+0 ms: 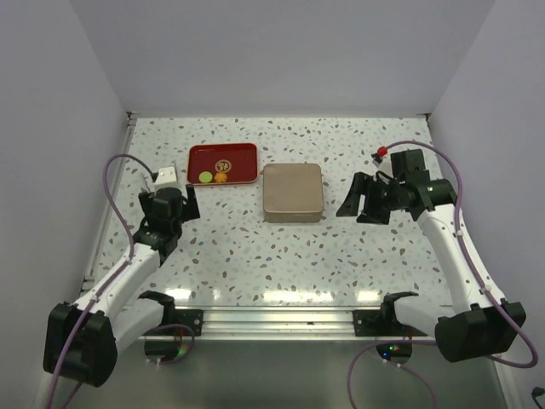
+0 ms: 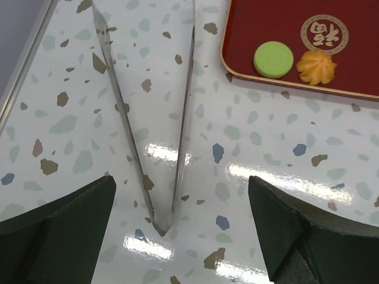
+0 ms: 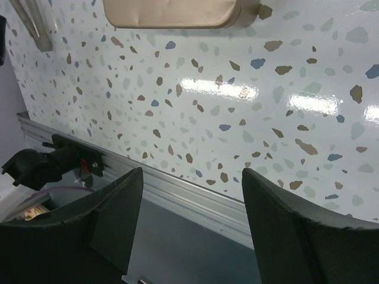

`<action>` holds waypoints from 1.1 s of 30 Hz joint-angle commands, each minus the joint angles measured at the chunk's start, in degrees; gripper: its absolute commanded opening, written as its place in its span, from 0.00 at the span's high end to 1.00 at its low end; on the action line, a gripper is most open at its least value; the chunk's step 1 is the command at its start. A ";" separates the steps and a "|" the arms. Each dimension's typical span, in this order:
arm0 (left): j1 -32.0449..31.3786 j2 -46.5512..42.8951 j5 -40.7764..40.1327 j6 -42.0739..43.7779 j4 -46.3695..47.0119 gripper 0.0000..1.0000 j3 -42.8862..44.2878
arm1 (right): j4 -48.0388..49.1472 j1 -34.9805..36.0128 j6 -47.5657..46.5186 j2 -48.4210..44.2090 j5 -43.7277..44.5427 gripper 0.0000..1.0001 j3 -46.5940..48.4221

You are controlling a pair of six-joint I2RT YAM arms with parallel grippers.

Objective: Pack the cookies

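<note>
**Cookies on the red tray, both grippers wide and holding nothing**

Cookies in view number two: a flat round green cookie (image 2: 273, 59) and a ridged orange cookie (image 2: 316, 66). They lie side by side, just about touching, near the front edge of a glossy red rectangular tray (image 2: 260, 23) with a thin gold rim. A gold emblem (image 2: 324, 34) is printed on the tray just behind the orange one. The tray sits at the far left of the white speckled table (image 1: 281, 256). To its right, close by but apart from it, stands a tan square box with rounded corners (image 1: 292, 192), lid on.

The left gripper (image 2: 182, 195) hangs low over the table just in front of the tray's left end. Its jaws are spread wide and grip nothing. A pair of slim metal tongs (image 2: 121, 106) lies flat on the table beneath it. The joined tip falls between the two dark fingers (image 2: 59, 231) and touches neither; the arms splay away from the camera.

The right gripper (image 3: 192, 177) is lifted to the right of the tan box, well apart from it. Its jaws are also parted, with nothing between them. Its camera looks down across the table to the aluminium rail (image 3: 177, 189) at the near edge.
</note>
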 commanded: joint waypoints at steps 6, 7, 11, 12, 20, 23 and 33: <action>5.46 4.56 0.61 6.43 35.38 0.00 -14.60 | 0.34 2.01 -0.79 -1.71 0.04 0.30 1.24; 5.99 5.70 1.05 6.52 40.72 0.00 -16.26 | 0.52 2.28 -0.62 -1.79 0.13 0.30 1.24; 7.93 14.73 4.21 7.13 53.84 0.00 -18.65 | 1.13 2.72 0.09 -2.15 0.56 0.30 0.89; 8.71 16.51 5.35 7.13 56.56 0.00 -18.82 | 1.31 2.72 0.26 -2.32 1.00 0.30 0.89; 9.86 28.81 12.48 15.92 63.09 0.00 -10.57 | 7.45 2.89 3.25 -8.82 7.15 0.22 -1.21; 10.48 29.63 15.37 17.25 67.44 0.00 -12.68 | 9.91 2.89 4.21 -9.96 9.52 0.18 -2.27; 11.01 28.65 17.49 17.86 76.01 0.00 -17.85 | 28.80 2.89 4.32 -10.08 21.50 0.01 -15.54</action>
